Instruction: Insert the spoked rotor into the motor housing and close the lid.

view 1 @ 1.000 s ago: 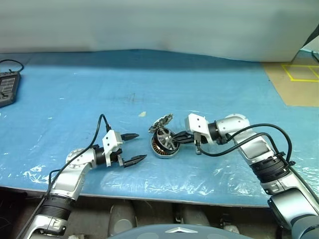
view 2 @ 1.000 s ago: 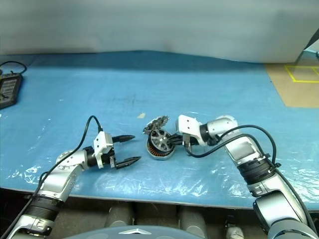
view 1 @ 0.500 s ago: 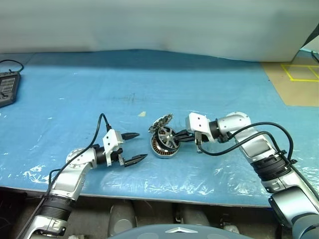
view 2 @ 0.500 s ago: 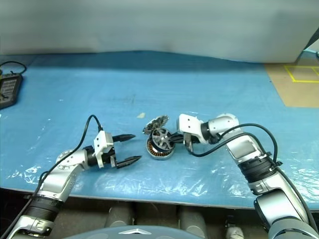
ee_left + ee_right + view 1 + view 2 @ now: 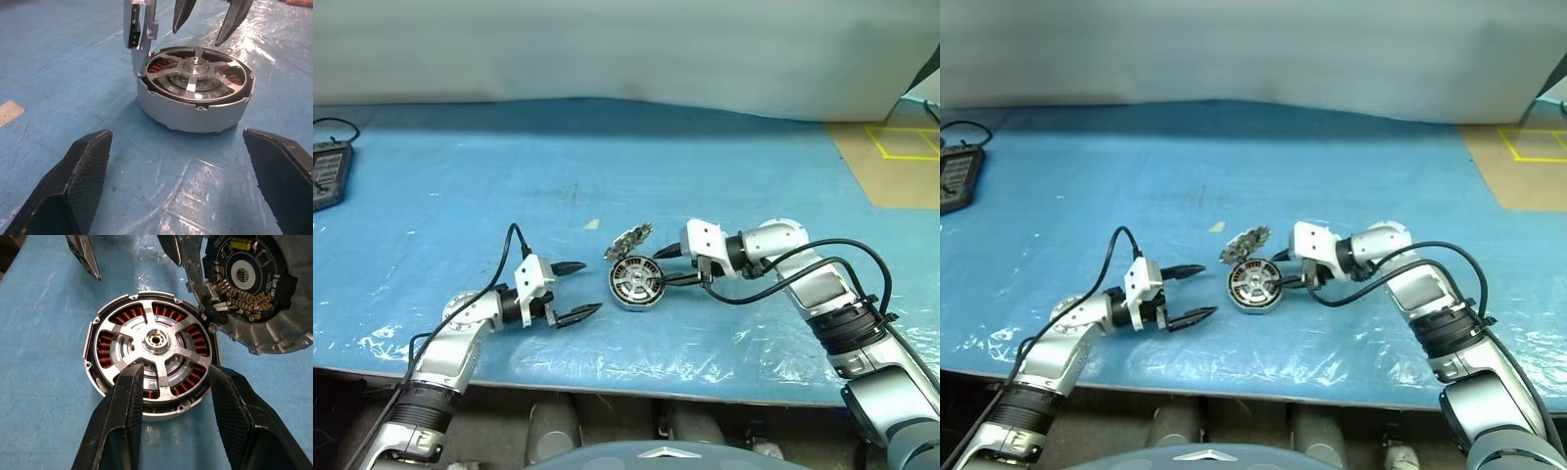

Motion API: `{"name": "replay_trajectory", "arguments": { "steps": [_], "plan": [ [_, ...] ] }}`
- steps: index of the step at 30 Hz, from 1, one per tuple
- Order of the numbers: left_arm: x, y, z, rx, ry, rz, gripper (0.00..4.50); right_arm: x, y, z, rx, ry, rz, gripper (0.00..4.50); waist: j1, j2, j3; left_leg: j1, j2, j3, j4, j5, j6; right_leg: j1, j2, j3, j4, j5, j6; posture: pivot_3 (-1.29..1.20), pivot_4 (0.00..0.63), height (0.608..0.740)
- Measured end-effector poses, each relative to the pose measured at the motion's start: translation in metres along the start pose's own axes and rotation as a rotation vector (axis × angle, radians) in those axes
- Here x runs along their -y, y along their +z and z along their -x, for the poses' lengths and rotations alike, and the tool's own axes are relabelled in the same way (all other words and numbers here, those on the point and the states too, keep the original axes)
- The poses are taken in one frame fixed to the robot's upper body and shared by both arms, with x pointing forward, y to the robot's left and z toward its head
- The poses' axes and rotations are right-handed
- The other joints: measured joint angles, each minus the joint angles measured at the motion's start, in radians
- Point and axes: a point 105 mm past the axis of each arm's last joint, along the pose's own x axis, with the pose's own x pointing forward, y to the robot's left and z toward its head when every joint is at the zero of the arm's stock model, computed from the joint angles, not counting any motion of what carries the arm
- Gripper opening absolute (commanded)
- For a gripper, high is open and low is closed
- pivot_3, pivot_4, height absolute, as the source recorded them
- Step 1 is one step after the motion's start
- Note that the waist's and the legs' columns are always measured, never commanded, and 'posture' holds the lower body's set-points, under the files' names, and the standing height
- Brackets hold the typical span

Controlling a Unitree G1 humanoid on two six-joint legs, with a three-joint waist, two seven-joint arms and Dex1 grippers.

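**Spoked rotor seated in housing, lid open**

Black-rimmed silver spoked rotor (image 5: 155, 363) sits inside the round silver motor housing (image 5: 195, 111) on the wrinkled blue plastic-covered table (image 5: 460, 186). Toothed grey metal lid (image 5: 254, 289) stands hinged open behind. Right gripper (image 5: 668, 266) is parted, empty, beside the housing; left gripper (image 5: 576, 291) spread wide, apart. Bare blue surface surrounds them.

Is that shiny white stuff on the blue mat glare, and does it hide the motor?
Yes, glare off the mat's wrinkled plastic: eye views show white patches along the near edge; left wrist view shows streaks beside the housing, which stays sharp; right wrist view has rotor and lid crisp.
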Motion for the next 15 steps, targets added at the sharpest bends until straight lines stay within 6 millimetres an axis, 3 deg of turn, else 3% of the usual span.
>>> {"name": "replay_trajectory", "arguments": {
  "steps": [5,6,15],
  "plan": [
    [0.000,0.000,0.000,0.006,-0.004,-0.011,4.50,-0.001,0.005,-0.007,0.038,0.002,-0.018,0.15,0.000,0.000,0.000,0.000,0.000,0.000,0.000,0.000,0.000,0.000,0.000,0.000,0.000,0.000,0.000,0.00,0.150,0.740],
    [0.000,0.000,0.000,0.006,-0.005,-0.011,4.50,-0.001,0.006,-0.009,0.047,0.003,-0.020,0.03,0.000,0.000,0.000,0.000,0.000,0.000,0.000,0.000,0.000,0.000,0.000,0.000,0.000,0.000,0.000,0.00,0.150,0.740],
    [0.001,-0.003,0.002,0.006,-0.001,-0.011,4.50,-0.002,0.000,-0.021,0.063,0.012,-0.066,0.03,0.000,0.000,0.000,0.000,0.000,0.000,0.001,0.000,0.000,0.000,0.000,0.000,0.001,0.000,0.000,0.00,0.150,0.740]
  ]
}}
